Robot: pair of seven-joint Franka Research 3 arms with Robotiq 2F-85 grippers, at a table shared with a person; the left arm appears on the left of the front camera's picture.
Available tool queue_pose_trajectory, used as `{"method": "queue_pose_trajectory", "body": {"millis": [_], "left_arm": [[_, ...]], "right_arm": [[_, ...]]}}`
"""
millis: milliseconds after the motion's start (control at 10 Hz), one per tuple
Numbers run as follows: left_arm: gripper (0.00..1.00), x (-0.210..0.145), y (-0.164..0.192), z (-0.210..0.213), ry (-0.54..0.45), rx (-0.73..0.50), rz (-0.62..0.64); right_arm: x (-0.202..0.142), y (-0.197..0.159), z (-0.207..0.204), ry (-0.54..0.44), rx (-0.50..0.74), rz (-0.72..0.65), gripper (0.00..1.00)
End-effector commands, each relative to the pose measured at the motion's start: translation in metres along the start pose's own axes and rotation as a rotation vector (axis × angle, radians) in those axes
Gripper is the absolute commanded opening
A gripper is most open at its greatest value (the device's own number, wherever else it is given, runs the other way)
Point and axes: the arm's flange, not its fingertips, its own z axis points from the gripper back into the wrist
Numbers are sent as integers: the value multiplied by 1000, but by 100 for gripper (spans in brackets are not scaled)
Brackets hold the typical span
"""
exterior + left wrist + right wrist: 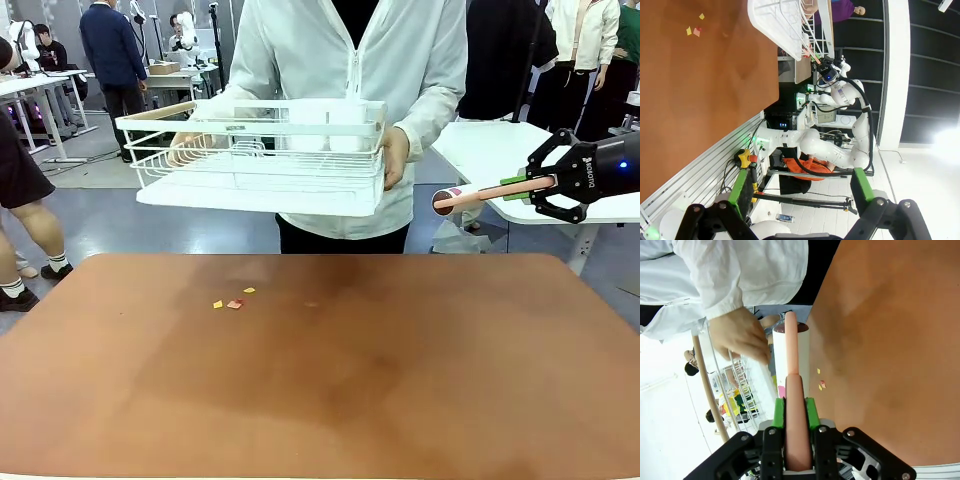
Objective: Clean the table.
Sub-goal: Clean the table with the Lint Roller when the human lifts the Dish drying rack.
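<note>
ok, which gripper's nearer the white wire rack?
Right. The right gripper, shut on a pink stick, hovers beside the end of the rack; the left gripper sits back off the table, far from it.

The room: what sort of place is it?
Probably a robotics lab: the right arm is mounted by the table, and white worktables and other people fill the open hall behind.

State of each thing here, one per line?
table: uncleaned, paper scraps on it
paper scraps: loose, clustered
wire rack: held in the air by person's hands
pink-handled tool: gripped, off the table
right pincer: shut on pink-handled tool
left pincer: open, empty
</note>
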Motion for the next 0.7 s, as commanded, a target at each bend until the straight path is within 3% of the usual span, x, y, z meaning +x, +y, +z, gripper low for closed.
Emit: {"method": "queue_pose_trajectory", "body": {"millis": [0, 600], "left_arm": [[100, -3, -2, 2, -1, -8, -4], [100, -3, -2, 2, -1, -8, -4]], "right_arm": [[0, 1, 0, 0, 3, -2, 2], [0, 1, 0, 0, 3, -2, 2]]}}
